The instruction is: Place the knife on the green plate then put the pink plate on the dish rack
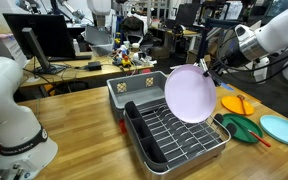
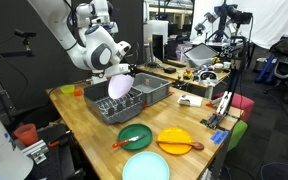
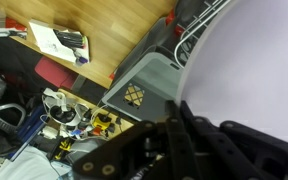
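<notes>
My gripper (image 1: 207,69) is shut on the rim of the pink plate (image 1: 190,94), which hangs tilted on edge just above the dish rack (image 1: 181,137). In the other exterior view the pink plate (image 2: 119,85) hangs under the gripper (image 2: 125,71) over the dish rack (image 2: 117,108). In the wrist view the pink plate (image 3: 259,60) fills the right side, and the gripper (image 3: 176,122) clamps its edge. The red-orange knife (image 1: 258,137) lies across the green plate (image 1: 240,127), also shown as the knife (image 2: 123,142) on the green plate (image 2: 138,134).
A grey plastic tub (image 1: 132,93) stands against the rack's far side. Beside the green plate lie an orange plate (image 1: 235,103) and a turquoise plate (image 1: 282,129). Toys (image 1: 127,57) and monitors stand on the desk behind. A red cup (image 2: 25,133) sits near the table's corner.
</notes>
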You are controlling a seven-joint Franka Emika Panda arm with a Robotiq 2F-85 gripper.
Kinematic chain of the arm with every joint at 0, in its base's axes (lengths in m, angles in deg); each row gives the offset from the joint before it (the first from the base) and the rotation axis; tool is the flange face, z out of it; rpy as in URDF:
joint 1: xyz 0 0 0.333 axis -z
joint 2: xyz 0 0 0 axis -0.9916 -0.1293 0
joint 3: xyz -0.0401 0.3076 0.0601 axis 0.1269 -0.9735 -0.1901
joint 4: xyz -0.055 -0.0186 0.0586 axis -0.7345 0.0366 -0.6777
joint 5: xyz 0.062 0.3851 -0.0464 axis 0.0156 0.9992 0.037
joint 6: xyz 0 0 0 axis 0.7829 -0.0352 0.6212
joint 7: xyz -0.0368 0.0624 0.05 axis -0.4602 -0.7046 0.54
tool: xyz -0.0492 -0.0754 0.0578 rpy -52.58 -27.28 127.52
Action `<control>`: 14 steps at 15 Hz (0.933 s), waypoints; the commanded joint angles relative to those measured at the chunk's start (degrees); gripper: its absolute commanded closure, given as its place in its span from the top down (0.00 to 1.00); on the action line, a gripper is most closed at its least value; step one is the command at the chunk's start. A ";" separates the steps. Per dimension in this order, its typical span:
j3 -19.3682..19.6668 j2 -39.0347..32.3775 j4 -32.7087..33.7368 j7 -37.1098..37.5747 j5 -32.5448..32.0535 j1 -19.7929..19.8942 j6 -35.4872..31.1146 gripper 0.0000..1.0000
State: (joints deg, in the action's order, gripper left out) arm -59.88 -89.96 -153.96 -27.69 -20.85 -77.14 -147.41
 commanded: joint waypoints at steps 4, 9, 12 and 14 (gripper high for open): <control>0.89 0.22 -0.12 -0.83 0.58 -1.47 -1.05 0.01; 5.15 -0.09 0.42 -3.18 0.51 -6.99 -4.71 0.01; 5.69 -1.34 0.70 -4.83 0.31 -8.75 -5.79 0.01; 5.30 -1.59 1.48 -5.41 0.06 -9.31 -4.70 0.01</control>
State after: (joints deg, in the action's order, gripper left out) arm -55.22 -90.52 -153.64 -30.72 -21.11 -85.15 -151.51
